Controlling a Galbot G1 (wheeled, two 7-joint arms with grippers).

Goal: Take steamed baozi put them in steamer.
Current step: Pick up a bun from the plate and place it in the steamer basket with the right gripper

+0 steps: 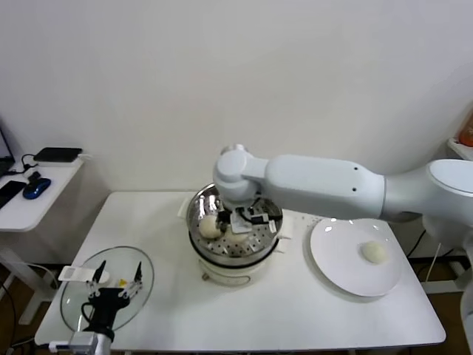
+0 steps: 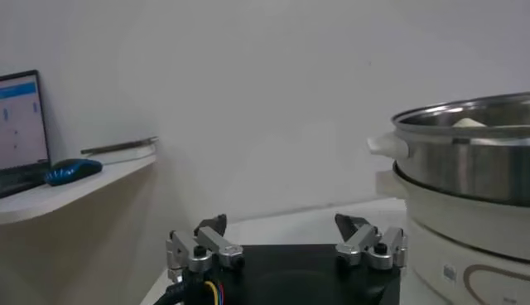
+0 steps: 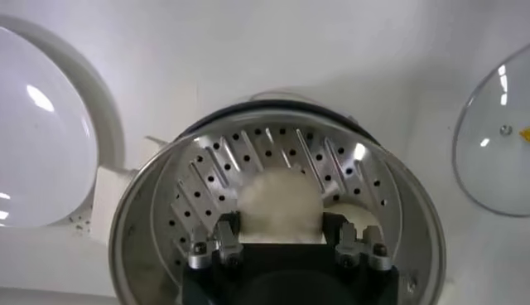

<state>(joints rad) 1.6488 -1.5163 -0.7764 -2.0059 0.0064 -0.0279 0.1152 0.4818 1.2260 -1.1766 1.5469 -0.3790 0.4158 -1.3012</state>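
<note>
The steamer (image 1: 222, 268) stands mid-table, a shiny steel pot with a perforated tray (image 3: 207, 178) on a cream base. My right gripper (image 1: 247, 218) reaches down into it and is shut on a creamy-white baozi (image 3: 279, 205), low over the tray. A second baozi (image 1: 210, 226) lies in the pot beside it and also shows in the right wrist view (image 3: 362, 217). One more baozi (image 1: 374, 252) lies on the white plate (image 1: 336, 259) to the right. My left gripper (image 1: 118, 277) is open and empty, parked over the glass lid (image 1: 74, 303).
The right arm (image 1: 325, 185) spans over the plate and the pot. A side table (image 1: 29, 203) with a blue mouse stands at the far left. The steamer's wall (image 2: 472, 166) rises close beside my left gripper (image 2: 283, 225).
</note>
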